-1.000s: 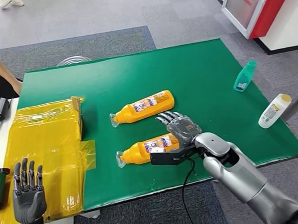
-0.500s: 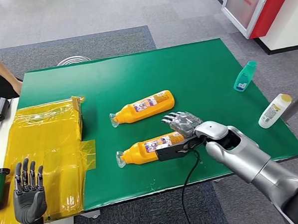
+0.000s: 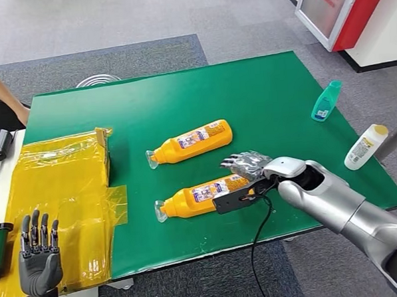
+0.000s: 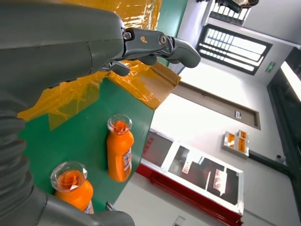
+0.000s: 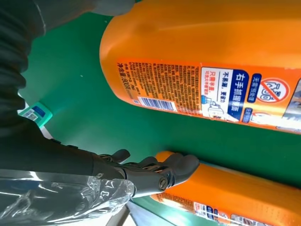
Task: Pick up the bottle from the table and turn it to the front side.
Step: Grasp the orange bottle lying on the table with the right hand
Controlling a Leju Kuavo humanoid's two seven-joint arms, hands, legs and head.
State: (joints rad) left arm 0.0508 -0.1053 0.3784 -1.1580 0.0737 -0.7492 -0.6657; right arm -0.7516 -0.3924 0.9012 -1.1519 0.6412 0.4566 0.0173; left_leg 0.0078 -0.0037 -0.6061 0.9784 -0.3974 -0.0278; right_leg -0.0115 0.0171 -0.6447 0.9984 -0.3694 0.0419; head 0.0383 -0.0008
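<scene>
Two orange bottles lie on their sides on the green table (image 3: pixel 264 98), caps pointing left. My right hand (image 3: pixel 244 177) straddles the base end of the near bottle (image 3: pixel 199 196): the thumb lies along its near side and the fingers (image 3: pixel 242 161) reach over its far side, spread apart and not clamped. In the right wrist view the near bottle (image 5: pixel 199 61) shows its printed label close up, and the fingers (image 5: pixel 160 174) sit between it and the far bottle (image 5: pixel 230 197). The far bottle (image 3: pixel 191 142) lies untouched. My left hand (image 3: pixel 39 253) is open, fingers up, at the front left.
A yellow plastic-wrapped box (image 3: pixel 63 189) covers the table's left end. A teal bottle (image 3: pixel 326 102) and a white bottle (image 3: pixel 365 146) stand near the right edge. A black cable (image 3: pixel 257 252) hangs off the front edge. A person's arm (image 3: pixel 2 92) shows at far left.
My right hand has slid to the right along the near bottle toward its base end, and the forearm has swung outward. Both bottles and the left hand stay put.
</scene>
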